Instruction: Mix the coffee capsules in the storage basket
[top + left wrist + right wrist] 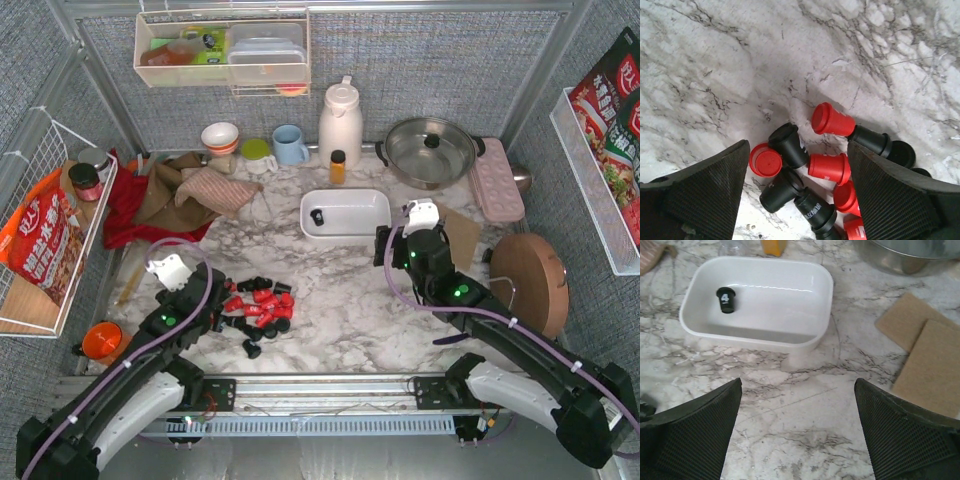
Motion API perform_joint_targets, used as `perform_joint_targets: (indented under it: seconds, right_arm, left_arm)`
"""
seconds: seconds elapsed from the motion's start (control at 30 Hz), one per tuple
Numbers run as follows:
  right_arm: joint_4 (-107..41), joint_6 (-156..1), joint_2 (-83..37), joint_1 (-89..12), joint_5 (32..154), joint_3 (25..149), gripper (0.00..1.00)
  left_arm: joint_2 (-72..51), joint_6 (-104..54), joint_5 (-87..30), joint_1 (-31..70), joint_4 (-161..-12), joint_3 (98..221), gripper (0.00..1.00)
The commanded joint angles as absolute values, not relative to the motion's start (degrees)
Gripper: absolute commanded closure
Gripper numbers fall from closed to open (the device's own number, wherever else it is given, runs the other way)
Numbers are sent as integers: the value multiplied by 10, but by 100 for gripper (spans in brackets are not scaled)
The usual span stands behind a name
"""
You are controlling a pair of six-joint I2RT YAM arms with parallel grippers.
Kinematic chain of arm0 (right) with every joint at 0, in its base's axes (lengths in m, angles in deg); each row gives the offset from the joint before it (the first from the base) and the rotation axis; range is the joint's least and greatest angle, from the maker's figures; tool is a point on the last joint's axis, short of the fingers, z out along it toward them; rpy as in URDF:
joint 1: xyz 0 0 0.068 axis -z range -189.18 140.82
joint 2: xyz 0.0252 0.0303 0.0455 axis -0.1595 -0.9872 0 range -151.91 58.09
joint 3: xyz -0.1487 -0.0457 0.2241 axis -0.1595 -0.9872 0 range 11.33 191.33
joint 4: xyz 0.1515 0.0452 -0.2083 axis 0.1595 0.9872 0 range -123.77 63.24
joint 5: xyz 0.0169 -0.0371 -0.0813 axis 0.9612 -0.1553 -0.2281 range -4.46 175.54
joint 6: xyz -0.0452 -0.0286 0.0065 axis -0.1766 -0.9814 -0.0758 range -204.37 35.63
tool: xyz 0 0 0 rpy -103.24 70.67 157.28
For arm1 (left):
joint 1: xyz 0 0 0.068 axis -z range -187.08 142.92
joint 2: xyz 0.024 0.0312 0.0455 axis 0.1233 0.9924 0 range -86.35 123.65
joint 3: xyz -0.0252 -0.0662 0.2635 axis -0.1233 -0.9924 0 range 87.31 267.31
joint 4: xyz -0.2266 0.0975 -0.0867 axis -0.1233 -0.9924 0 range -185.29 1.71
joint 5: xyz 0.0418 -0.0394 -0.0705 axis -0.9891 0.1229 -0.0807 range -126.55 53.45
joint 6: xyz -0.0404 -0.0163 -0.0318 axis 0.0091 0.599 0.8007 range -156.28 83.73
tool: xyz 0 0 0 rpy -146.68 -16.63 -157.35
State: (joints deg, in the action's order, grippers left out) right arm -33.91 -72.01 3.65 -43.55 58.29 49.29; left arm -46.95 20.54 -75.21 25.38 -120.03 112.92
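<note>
**1 pod in the basket, the heap waiting under your left jaws**

The coffee capsules lie in a loose red-and-black heap on the marble table. They are at about 8 o'clock from the storage basket and well apart from it. The basket sits toward 12 o'clock of the table and holds only 1 black capsule, at its 9 o'clock end. By my reading, the job is barely begun.

Your left gripper is spread wide and holds nothing. Its 2 fingers straddle one edge of the heap, with several pods lying between them. Your right gripper is likewise spread and empty, hanging over bare marble just at 4 o'clock of the basket.

Expect the pods to be light, stiff and smooth-walled. They taper, so a squeeze near the narrow end will likely pop one out. They also roll, and most lie on their sides, touching neighbours. Take 1 across the body just under the wide rim, where the walls run nearest to parallel. The red capsule at 12 o'clock of the heap in the left wrist view lies at the fringe, with marble free on its far side, so it looks the cleanest pick. Close gently, because a hard pinch may dent the shell or scatter the pile.
</note>
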Motion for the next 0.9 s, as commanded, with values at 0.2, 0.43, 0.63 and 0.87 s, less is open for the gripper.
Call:
perform_joint_targets:
  seconds: [0.2,0.43,0.63,0.87]
  right_arm:
    - [-358,-704,45,-435,611,496,1]
    - [-357,-701,42,-435,607,496,1]
    - [-353,-701,38,-435,607,499,1]
    - [-353,-701,33,-434,608,499,1]
  left_arm:
    - [-342,324,-756,253,-1277,1155,15]
    - [-322,367,-744,253,-1286,1145,25]
    - [-346,378,-741,253,-1284,1123,40]
    - [-364,381,-738,253,-1266,1104,44]
